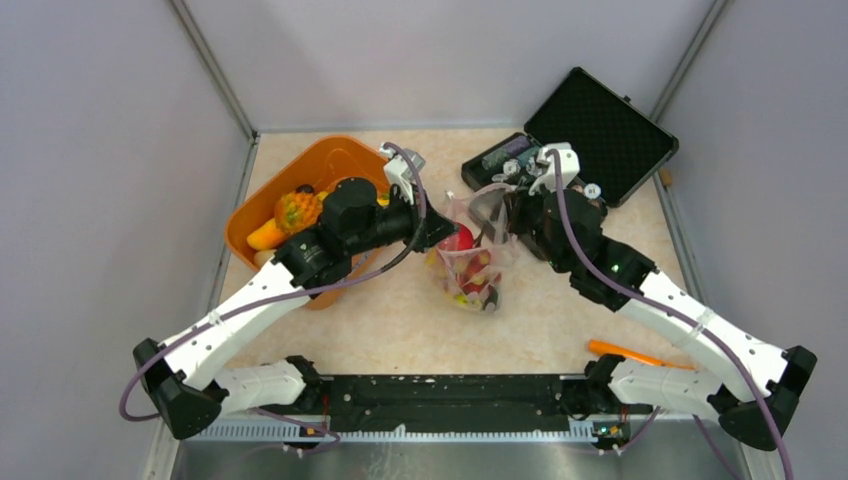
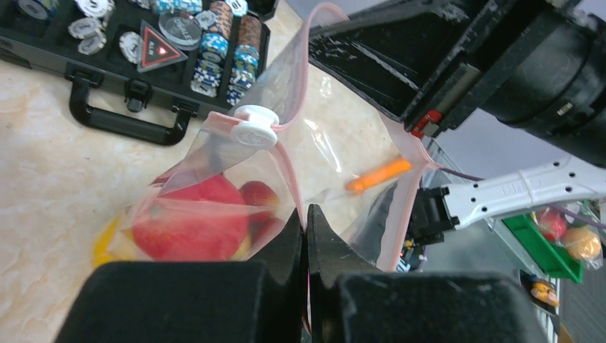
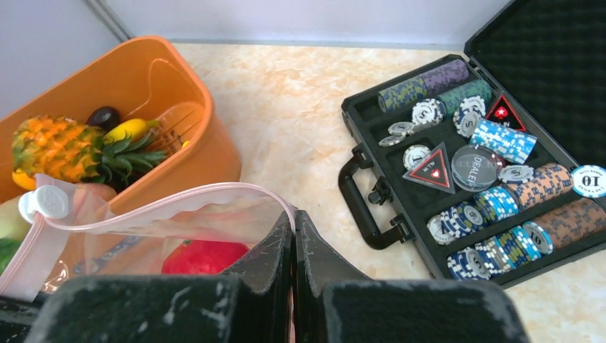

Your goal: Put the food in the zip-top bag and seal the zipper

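Observation:
The clear zip-top bag (image 1: pixel 470 268) hangs from my grippers over mid-table, with red apples (image 2: pixel 189 223) and other small pieces of the food inside. My left gripper (image 2: pixel 306 211) is shut on the pink zipper (image 2: pixel 286 168) on the bag's left side. On the opposite side, my right gripper (image 3: pixel 294 213) is shut on the same strip (image 3: pixel 214 191). The mouth gapes between them. A white slider (image 2: pixel 255 132) sits at one end of the zipper. More food lies in the orange basket (image 1: pixel 335 148): a pineapple (image 3: pixel 50 146), a yellow piece (image 3: pixel 131 128) and a dark one (image 3: pixel 104 116).
An open black case (image 3: pixel 371 196) full of poker chips (image 3: pixel 500 139) lies at the back right, close behind the right gripper. An orange stick-like piece (image 1: pixel 625 352) rests by the right arm's base. Grey walls enclose the table on three sides.

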